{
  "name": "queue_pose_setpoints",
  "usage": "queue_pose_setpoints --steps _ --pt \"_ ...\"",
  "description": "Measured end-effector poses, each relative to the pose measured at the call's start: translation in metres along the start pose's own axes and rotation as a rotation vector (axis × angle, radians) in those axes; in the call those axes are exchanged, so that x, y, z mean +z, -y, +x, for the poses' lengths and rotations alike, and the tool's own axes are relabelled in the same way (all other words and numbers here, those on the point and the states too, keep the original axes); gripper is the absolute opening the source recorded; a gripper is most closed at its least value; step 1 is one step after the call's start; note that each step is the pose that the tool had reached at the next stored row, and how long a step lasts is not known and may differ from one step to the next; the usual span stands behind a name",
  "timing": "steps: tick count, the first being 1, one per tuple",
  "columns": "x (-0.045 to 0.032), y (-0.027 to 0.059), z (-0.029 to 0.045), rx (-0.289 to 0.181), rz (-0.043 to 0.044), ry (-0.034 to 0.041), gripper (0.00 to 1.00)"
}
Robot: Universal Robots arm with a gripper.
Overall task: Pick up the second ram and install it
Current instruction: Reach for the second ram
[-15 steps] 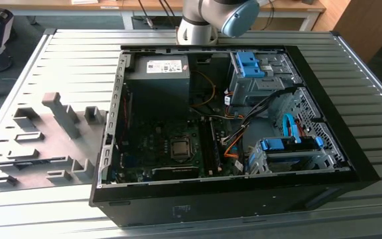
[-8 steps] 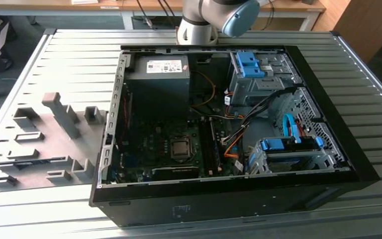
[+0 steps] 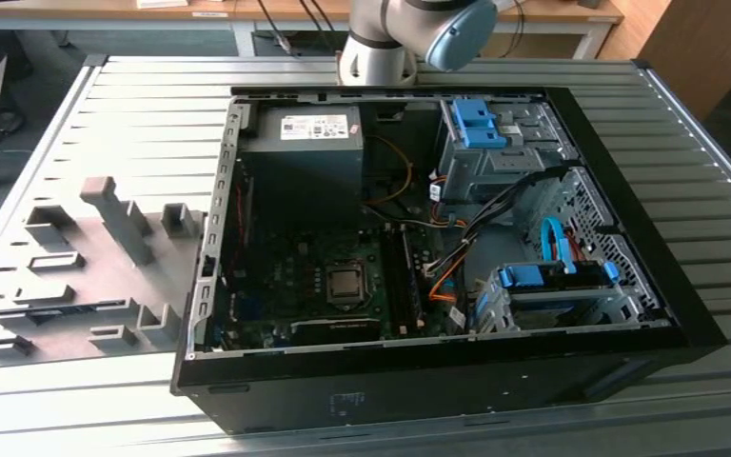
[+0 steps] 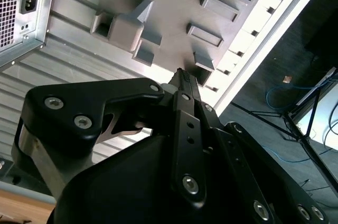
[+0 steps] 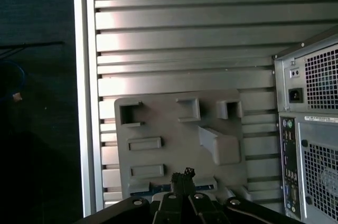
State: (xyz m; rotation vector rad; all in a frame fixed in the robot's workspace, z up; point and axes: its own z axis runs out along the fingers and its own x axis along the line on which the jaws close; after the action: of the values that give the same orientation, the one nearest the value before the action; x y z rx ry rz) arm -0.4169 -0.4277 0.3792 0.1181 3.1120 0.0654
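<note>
The second ram [image 5: 203, 185], a dark blue-green strip, lies flat in a slot of the grey fixture plate [image 5: 174, 129], on the side of the plate nearest the camera in the exterior view. There it reads as a thin dark strip [image 3: 68, 307] low on the plate [image 3: 87, 271]. My gripper [image 5: 182, 174] hangs well above the plate, its two black fingers pressed together with nothing between them. In the second wrist view the shut fingertips [image 4: 179, 75] point down at the plate's blocks [image 4: 124, 28].
An open computer case [image 3: 594, 124] lies on the slatted metal table [image 3: 670, 105] to the exterior view's right of the plate, its back panel [image 5: 311, 145] facing the plate. One memory board [image 3: 398, 276] stands in the motherboard beside the processor. The table edge [image 5: 82, 102] runs close to the plate.
</note>
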Motion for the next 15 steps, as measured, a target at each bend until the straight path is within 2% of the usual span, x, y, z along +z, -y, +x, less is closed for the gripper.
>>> queue_pose_setpoints --steps 7,15 --pt "0.0072 0.0041 0.0036 0.0 0.0001 0.0 0.1" --pt "0.0197 0.0065 0.005 0.0 0.0001 0.0 0.1"
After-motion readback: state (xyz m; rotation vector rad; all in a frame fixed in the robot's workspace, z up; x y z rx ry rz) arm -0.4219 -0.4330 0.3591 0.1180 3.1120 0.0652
